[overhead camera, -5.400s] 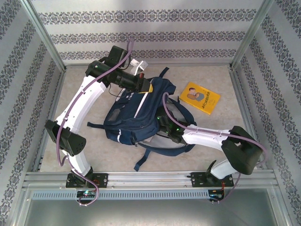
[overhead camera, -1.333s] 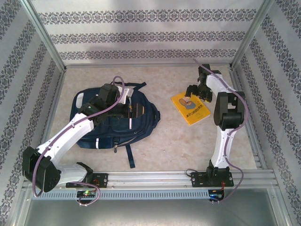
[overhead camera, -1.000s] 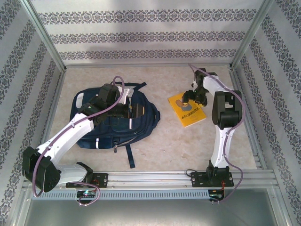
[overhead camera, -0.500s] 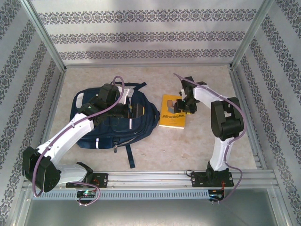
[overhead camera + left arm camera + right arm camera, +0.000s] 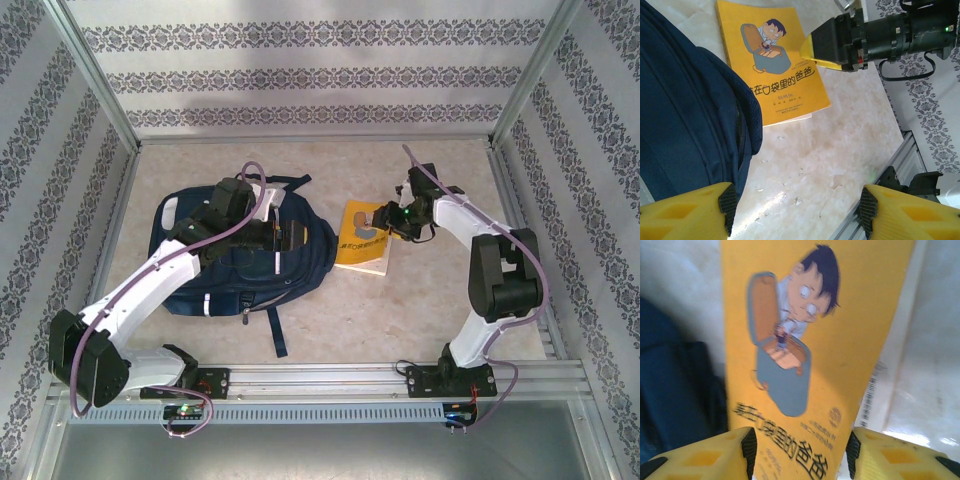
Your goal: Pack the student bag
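Observation:
The student bag (image 5: pixel 235 255) lies flat on the left of the table, navy with white stripes; its edge is also in the left wrist view (image 5: pixel 685 115). My left gripper (image 5: pixel 285 235) hovers at the bag's right side, open, with only bare table between its fingers (image 5: pixel 795 205). A yellow book (image 5: pixel 362 240) with a cartoon boy on the cover lies just right of the bag (image 5: pixel 775 65). My right gripper (image 5: pixel 388 220) is at the book's far right edge. Its jaws stand half closed with the cover (image 5: pixel 840 315) spanning the gap (image 5: pixel 799 450). Whether the pads press on it is unclear.
Patterned walls and metal frame posts (image 5: pixel 515 85) enclose the table on three sides. An aluminium rail (image 5: pixel 320 385) with both arm bases runs along the near edge. Dark bag straps (image 5: pixel 277 335) trail toward that rail. Bare marble-look table (image 5: pixel 400 310) lies in front of the book.
The right gripper has swung left and the yellow book has slid with it, from the right side to right beside the bag. Its jaws are closing. The left arm has moved lower and opened its gripper.

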### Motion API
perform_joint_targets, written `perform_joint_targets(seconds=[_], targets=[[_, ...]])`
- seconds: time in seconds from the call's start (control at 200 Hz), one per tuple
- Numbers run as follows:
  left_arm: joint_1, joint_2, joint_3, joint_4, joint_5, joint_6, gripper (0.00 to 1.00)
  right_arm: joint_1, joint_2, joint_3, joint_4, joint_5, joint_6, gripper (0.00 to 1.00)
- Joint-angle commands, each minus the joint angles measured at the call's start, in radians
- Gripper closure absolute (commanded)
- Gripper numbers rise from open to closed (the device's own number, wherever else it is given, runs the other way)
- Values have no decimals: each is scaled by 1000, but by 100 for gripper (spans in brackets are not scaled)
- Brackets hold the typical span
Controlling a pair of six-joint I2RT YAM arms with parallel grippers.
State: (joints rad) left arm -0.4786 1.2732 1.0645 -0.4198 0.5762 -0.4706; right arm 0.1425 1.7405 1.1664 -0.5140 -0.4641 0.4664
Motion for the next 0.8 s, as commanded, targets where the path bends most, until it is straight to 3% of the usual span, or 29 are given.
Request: perform_joint_targets(seconds=[0.0,0.21,0.62,0.794], targets=[[-8,8,14,11,14,17,32,-5,-14,-51,135,-151,92,48],[-8,12,13,10,16,17,32,-27,14,-113,258,-206,166,52],[-8,16,15,6,10,23,33,-24,116,-120,274,-170,170,61],[-8,25,19,3,8,26,33,-28,124,-144,283,-173,175,71]])
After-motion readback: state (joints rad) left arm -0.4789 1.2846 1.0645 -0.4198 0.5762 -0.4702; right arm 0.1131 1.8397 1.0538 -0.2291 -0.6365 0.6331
